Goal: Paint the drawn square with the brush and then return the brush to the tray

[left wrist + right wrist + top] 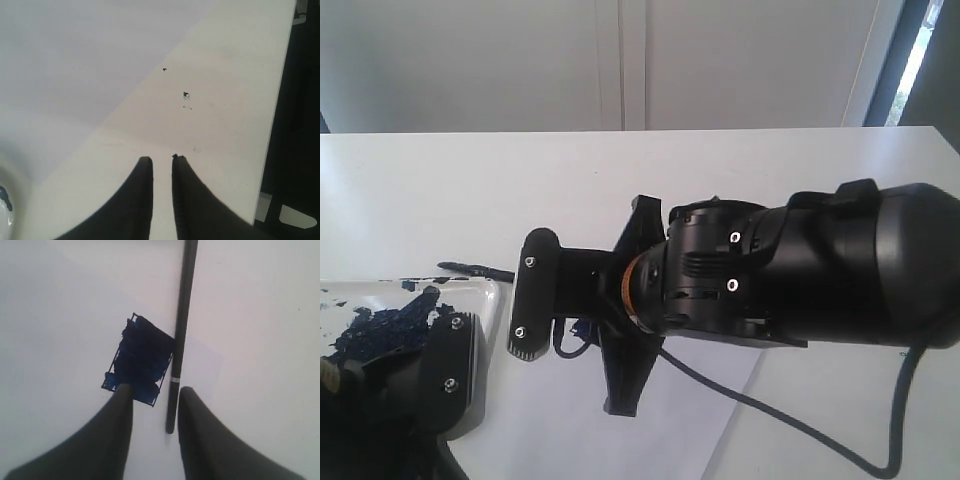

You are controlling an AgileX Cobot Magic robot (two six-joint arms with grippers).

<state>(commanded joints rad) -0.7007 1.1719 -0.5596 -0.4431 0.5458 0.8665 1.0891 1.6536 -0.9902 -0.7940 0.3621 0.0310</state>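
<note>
Right pincer (155, 387) gapes above the brush (181, 315) beside the drawn square (142, 360).

The far part of the table (620, 170) lies open from side to side, and a hand could pass there freely. The middle is blocked: the right arm (820, 270) stretches across it, low over the paper (660, 440), and its cable (790, 425) trails over the near side. Below the spread fingers of the right gripper (155, 389) lies the brush (181, 315), nearer the right finger than the left. The left gripper (161, 159) crowds the near corner of the tray (495, 295).
</note>
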